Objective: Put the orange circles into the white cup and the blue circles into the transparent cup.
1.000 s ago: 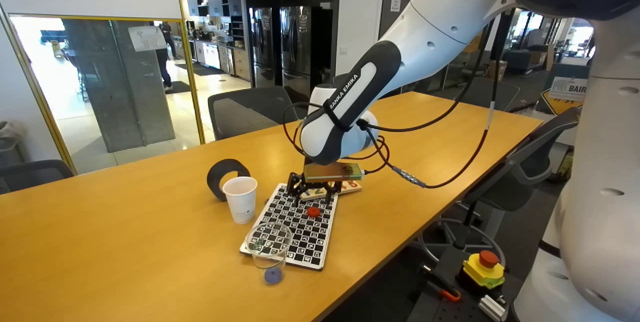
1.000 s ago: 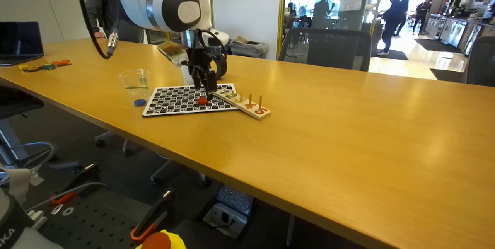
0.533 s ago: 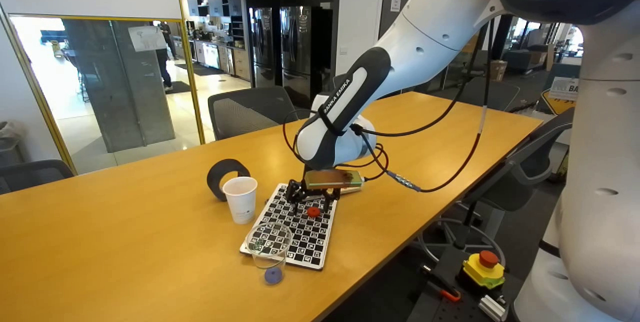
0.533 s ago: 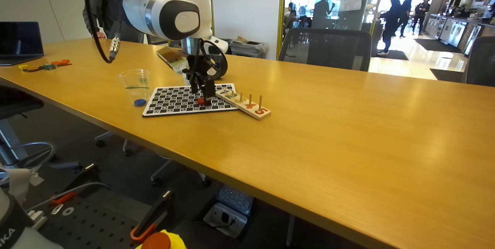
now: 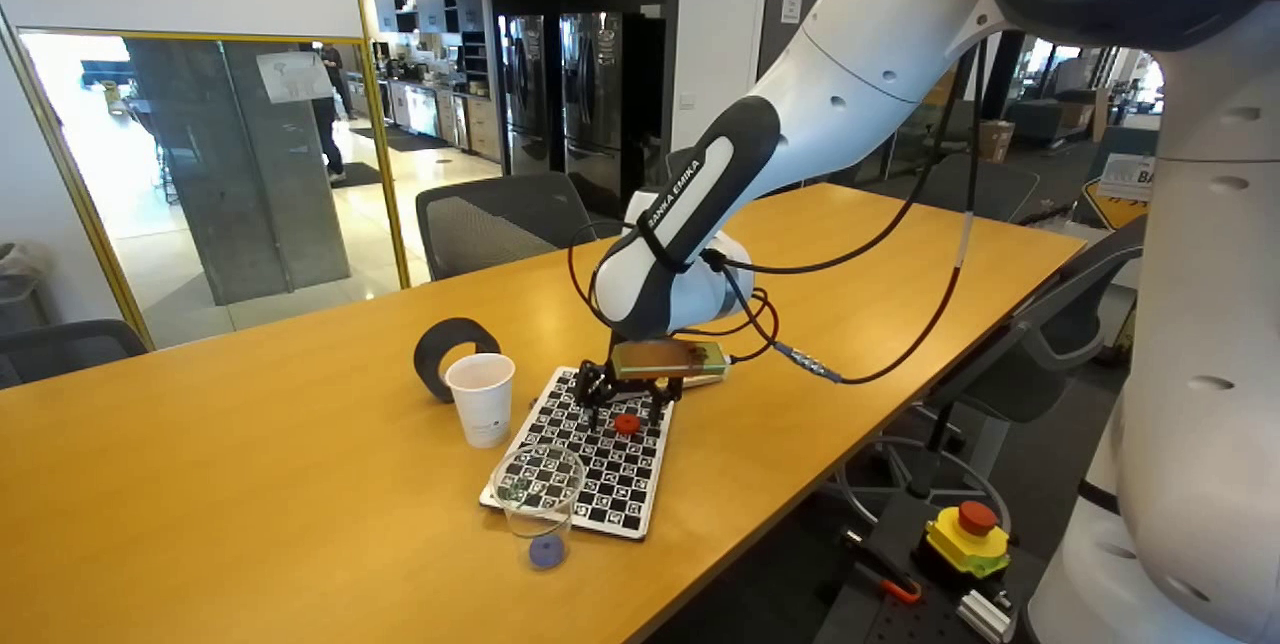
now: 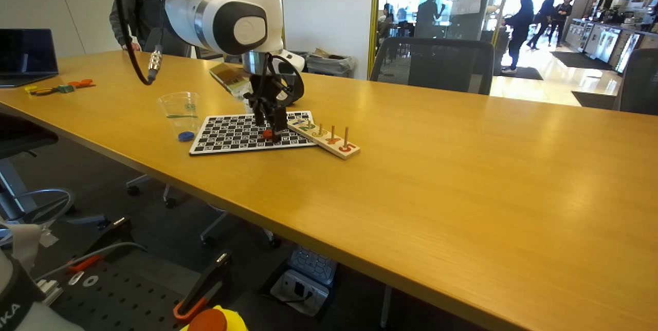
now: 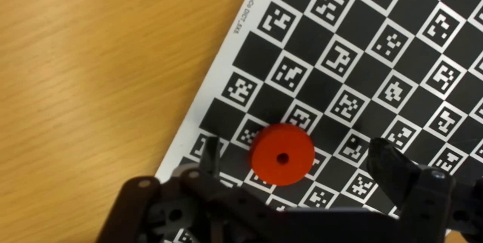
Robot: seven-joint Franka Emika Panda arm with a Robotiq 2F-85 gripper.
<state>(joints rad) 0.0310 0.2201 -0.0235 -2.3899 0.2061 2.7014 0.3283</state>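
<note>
My gripper (image 7: 294,152) wide, astride one orange circle (image 7: 283,143) | one white cup (image 5: 482,404) | one transparent cup (image 6: 180,119), one blue circle (image 6: 185,136) inside

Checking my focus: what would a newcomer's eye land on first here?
Probably the orange-red disc, on the checkered board between the open jaws of the tool. Next, the blue disc at the bottom of the clear cup, and the white cup by the black ring.

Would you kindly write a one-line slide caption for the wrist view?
Open gripper straddling an orange-red circle that lies flat on the checkered marker board.
</note>
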